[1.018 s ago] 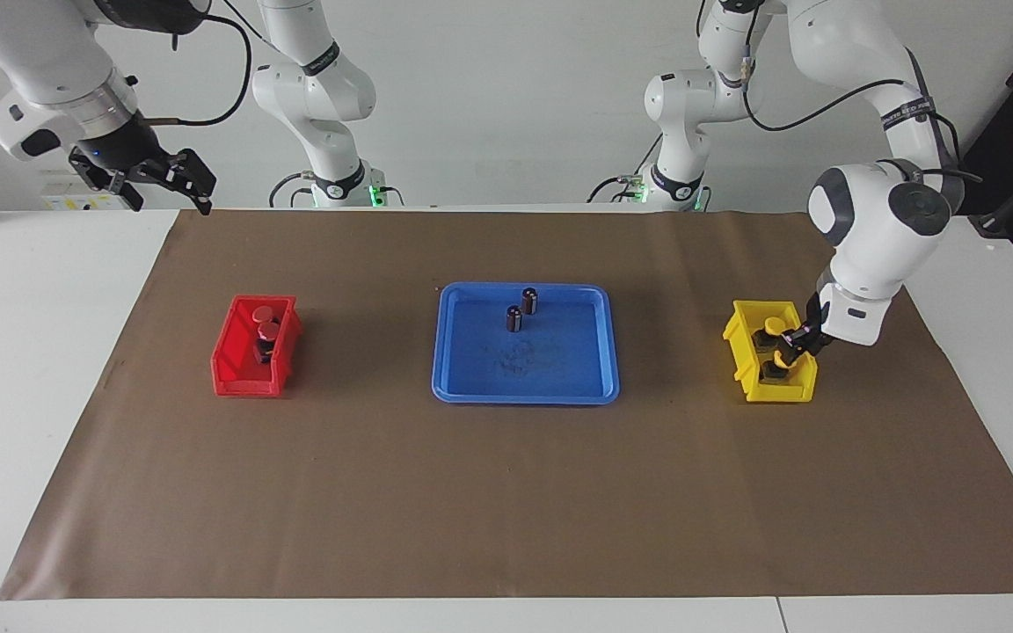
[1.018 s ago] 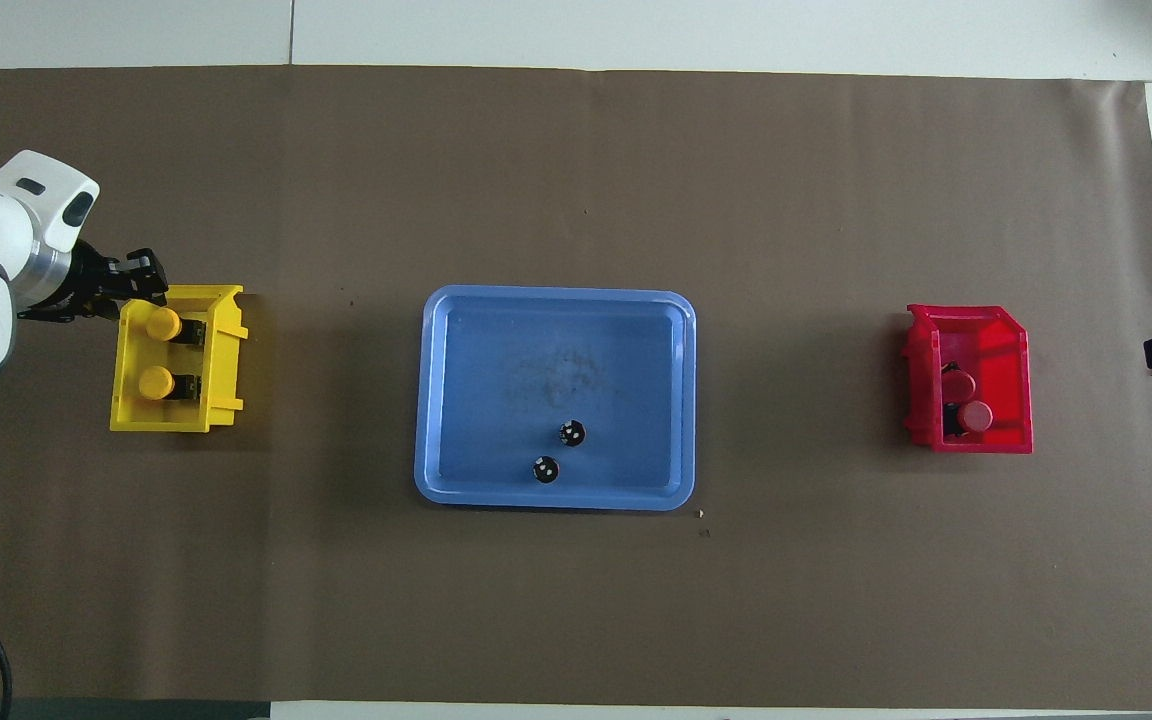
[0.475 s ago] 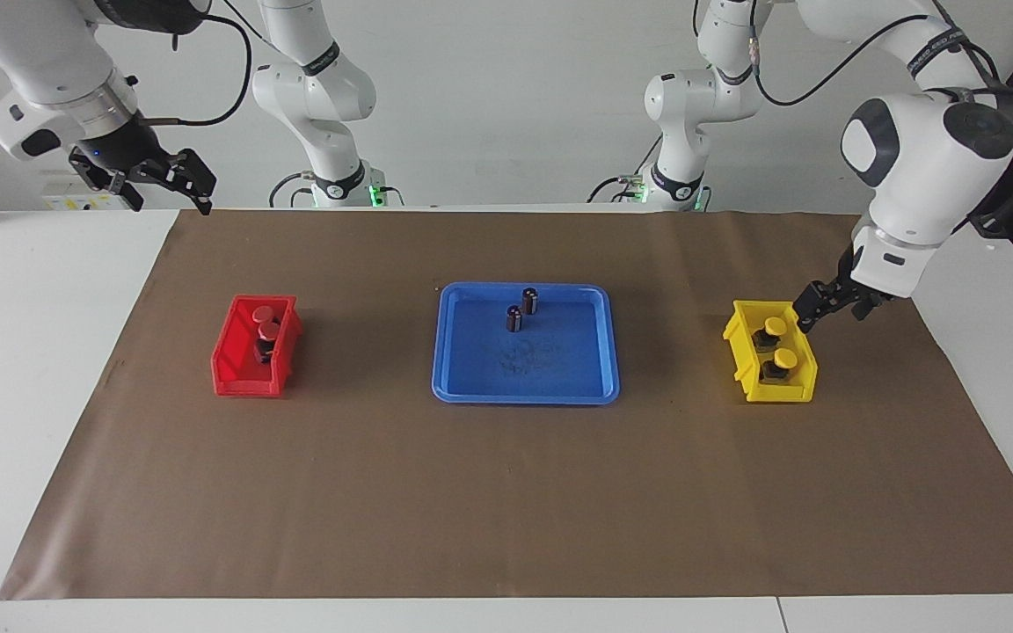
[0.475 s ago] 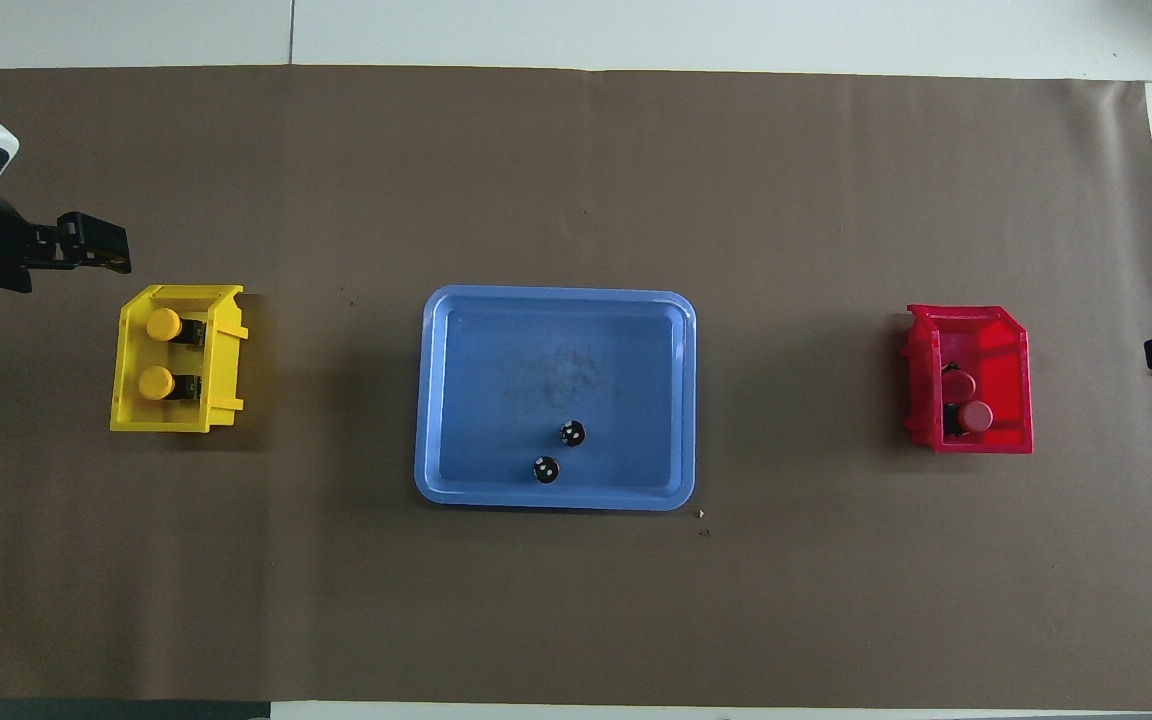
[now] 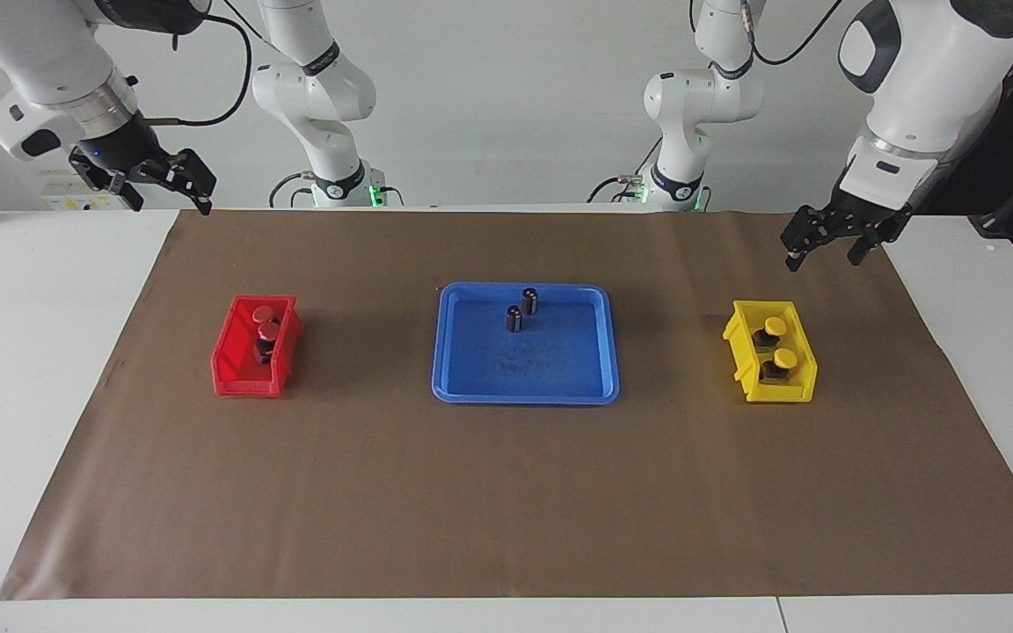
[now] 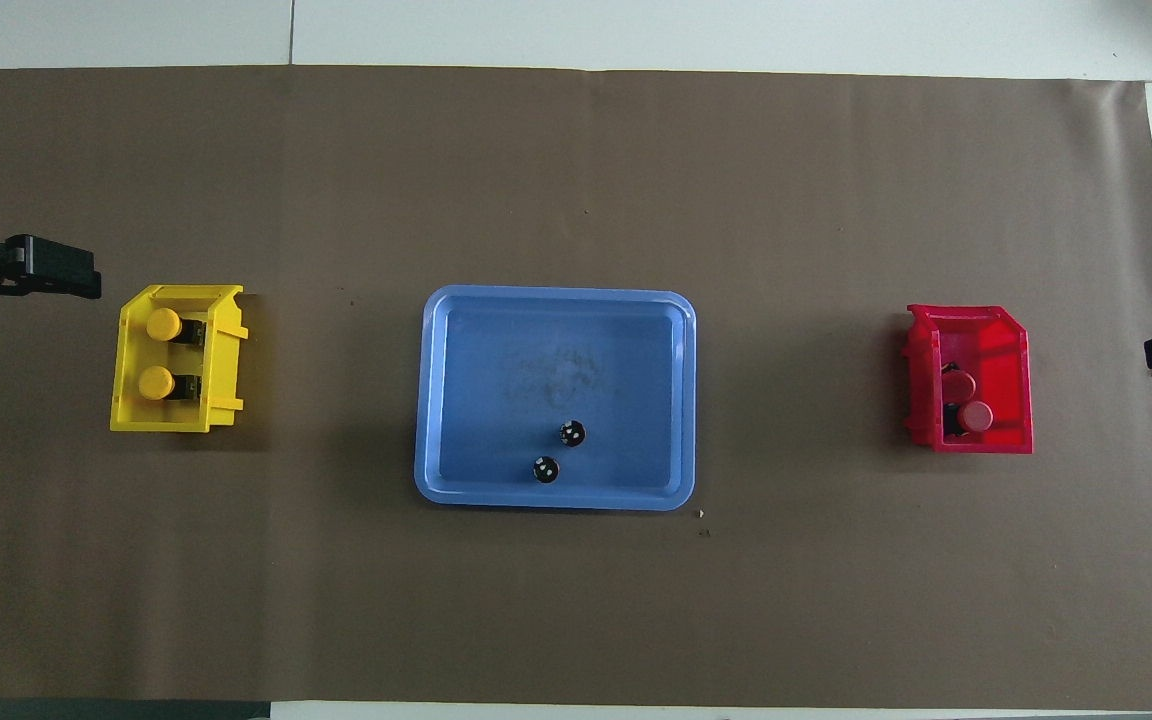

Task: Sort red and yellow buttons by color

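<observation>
Two yellow buttons (image 5: 774, 326) (image 5: 785, 357) sit in the yellow bin (image 5: 739, 352) at the left arm's end of the mat; they also show in the overhead view (image 6: 163, 323) (image 6: 156, 381). Two red buttons (image 5: 262, 313) (image 5: 269, 331) sit in the red bin (image 5: 234, 378) at the right arm's end. My left gripper (image 5: 821, 258) is open and empty, raised over the mat beside the yellow bin. My right gripper (image 5: 171, 200) is open and empty, held high over the mat's side edge, and waits.
A blue tray (image 5: 471, 387) lies mid-mat between the bins. Two dark capless cylinders (image 5: 529, 301) (image 5: 514, 318) stand in its part nearer to the robots. A brown mat (image 5: 506, 492) covers the white table.
My left gripper has risen out of the yellow bin and drawn back toward the robots, empty. Both yellow buttons stay in the bin. The right arm has not moved.
</observation>
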Robot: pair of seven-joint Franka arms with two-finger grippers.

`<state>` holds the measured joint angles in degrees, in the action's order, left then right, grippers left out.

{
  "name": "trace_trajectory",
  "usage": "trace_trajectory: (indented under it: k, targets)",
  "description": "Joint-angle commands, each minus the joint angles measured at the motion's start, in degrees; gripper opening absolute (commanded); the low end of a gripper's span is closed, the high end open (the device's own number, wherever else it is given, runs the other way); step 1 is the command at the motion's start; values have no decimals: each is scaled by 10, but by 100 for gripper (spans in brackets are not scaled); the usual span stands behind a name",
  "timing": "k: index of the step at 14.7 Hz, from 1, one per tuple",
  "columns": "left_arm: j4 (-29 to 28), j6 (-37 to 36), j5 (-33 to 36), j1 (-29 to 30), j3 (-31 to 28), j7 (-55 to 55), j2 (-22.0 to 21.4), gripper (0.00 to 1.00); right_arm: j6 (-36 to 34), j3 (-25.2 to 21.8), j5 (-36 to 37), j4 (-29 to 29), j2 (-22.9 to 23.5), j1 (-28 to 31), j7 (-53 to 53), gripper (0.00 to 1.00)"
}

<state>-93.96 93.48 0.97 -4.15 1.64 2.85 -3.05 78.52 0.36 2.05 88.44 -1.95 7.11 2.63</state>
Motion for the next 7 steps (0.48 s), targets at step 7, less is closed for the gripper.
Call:
trace_trajectory:
  k: [7]
  targets:
    - [55, -74, -14, 47, -12, -87, 21, 100, -8, 3, 0, 8, -9, 4, -2, 100]
